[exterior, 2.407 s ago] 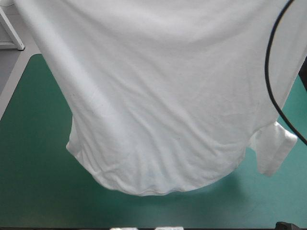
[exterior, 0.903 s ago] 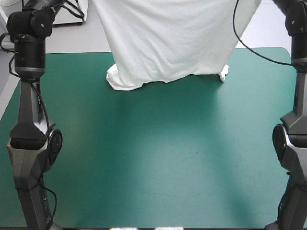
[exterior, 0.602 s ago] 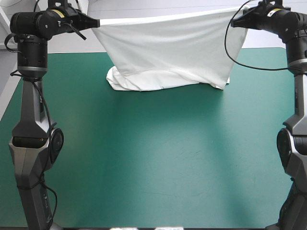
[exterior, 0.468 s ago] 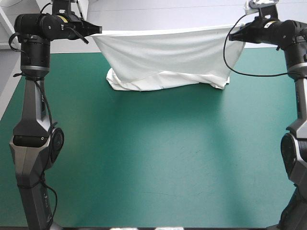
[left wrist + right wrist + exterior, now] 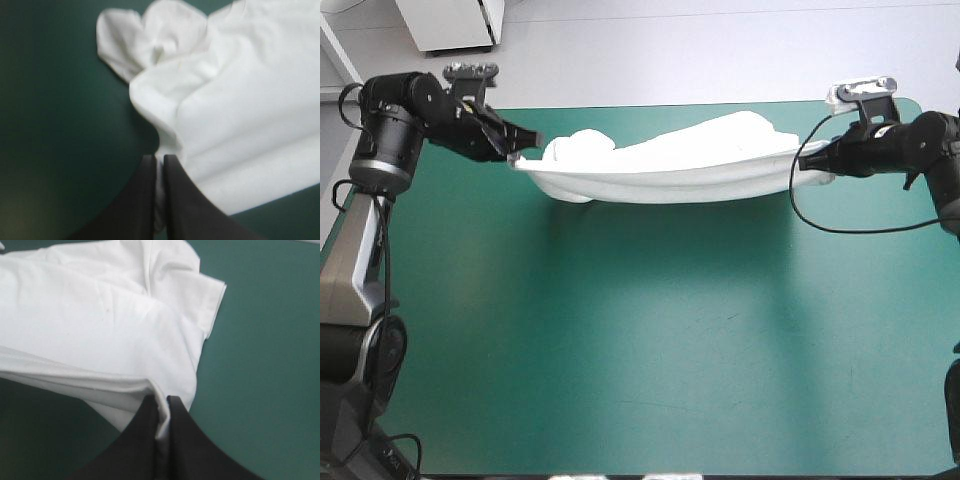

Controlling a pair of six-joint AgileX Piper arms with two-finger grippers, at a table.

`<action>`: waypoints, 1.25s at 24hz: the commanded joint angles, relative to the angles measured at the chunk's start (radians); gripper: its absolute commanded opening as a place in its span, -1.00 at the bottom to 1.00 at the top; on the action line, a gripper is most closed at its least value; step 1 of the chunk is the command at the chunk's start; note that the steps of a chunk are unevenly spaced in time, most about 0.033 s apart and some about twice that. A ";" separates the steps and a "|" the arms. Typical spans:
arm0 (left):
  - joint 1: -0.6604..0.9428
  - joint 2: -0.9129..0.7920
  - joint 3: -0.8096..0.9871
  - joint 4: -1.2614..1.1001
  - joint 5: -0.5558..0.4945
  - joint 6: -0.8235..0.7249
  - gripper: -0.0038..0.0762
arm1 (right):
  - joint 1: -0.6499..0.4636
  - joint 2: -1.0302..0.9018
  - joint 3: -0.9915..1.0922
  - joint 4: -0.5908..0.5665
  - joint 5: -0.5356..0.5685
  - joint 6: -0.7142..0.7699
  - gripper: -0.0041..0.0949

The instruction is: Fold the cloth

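1. We see the table point(image 5: 640, 340) with its teal-green cover filling the high view. The near half and the middle carry nothing but a soft shadow below the cloth.
2. The T-shirt point(image 5: 670, 165) stretches across the far part of the table, running from near the far left corner to near the far right corner. Its near edge hangs between the two grippers in a shallow sagging curve. Behind that edge, the rest of the white fabric bunches in soft folds toward the far edge and seems to rest on the cover.
3. In the right wrist view, a short sleeve point(image 5: 207, 295) with a stitched hem lies flat on the cover, ahead of that gripper and off to one side.
4. In the left wrist view, a rounded, crumpled lobe of fabric point(image 5: 135, 45) lies on the cover well ahead of the gripper.
5. The left gripper point(image 5: 523, 142) is raised near the far left corner. Its black fingers point(image 5: 147, 200) are pinched almost together on a thin fold of the T-shirt.
6. The right gripper point(image 5: 812, 160) is raised near the far right corner. Its fingers point(image 5: 180, 440) are clamped the same way on the shirt's other end, with a white sliver showing between them.
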 commanded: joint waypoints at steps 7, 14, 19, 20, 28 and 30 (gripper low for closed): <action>0.001 -0.401 0.585 -0.069 -0.080 0.051 -0.93 | 0.005 -0.259 0.307 -0.026 0.018 -0.013 -0.95; 0.001 -0.597 0.865 -0.074 -0.115 0.064 -0.93 | 0.117 -0.419 0.612 -0.104 0.055 0.002 -0.95; -0.001 -0.718 1.047 -0.092 -0.129 0.064 -0.93 | 0.153 -0.491 0.772 -0.133 0.091 0.040 -0.95; -0.001 -0.726 1.067 -0.089 -0.129 0.064 -0.93 | 0.153 -0.499 0.785 -0.138 0.092 0.041 -0.95; -0.001 -0.790 1.270 -0.087 -0.146 0.073 -0.93 | 0.203 -0.645 0.959 -0.205 0.144 0.089 -0.95; -0.001 -0.794 1.307 -0.087 -0.161 0.078 -0.93 | 0.203 -0.666 0.999 -0.201 0.139 0.092 -0.95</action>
